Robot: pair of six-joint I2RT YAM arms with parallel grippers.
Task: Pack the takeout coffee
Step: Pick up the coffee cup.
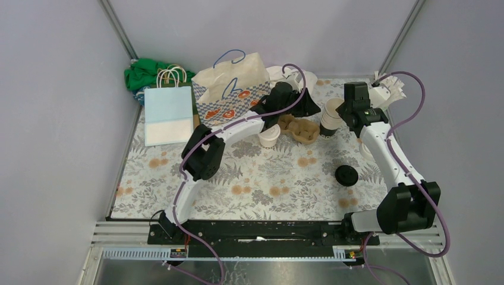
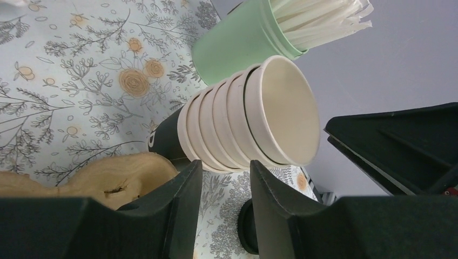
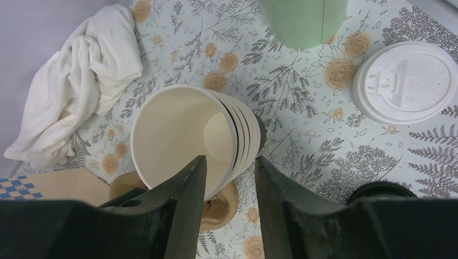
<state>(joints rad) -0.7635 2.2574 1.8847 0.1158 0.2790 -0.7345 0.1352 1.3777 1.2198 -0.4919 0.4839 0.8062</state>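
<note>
A stack of several cream paper cups (image 1: pixel 330 120) stands at the back of the table, between the two grippers. My left gripper (image 2: pixel 224 164) is open with nothing between its fingers, and the stack (image 2: pixel 254 118) sits just beyond its tips. My right gripper (image 3: pixel 229 159) hangs open over the same stack (image 3: pixel 183 135), its left finger crossing the top cup's rim. A single cup with dark lettering (image 1: pixel 268 138) stands beside the left arm. A brown pulp cup carrier (image 1: pixel 300 129) lies between that cup and the stack. A white lid (image 3: pixel 413 81) rests on the table.
A mint-green tumbler of wrapped straws (image 2: pixel 237 48) stands behind the stack. A black lid (image 1: pixel 346 175) lies mid-right. A patterned paper bag (image 1: pixel 232 89) and a light-blue bag (image 1: pixel 169 113) stand at the back left, and a white cloth (image 3: pixel 75 81) lies behind the carrier.
</note>
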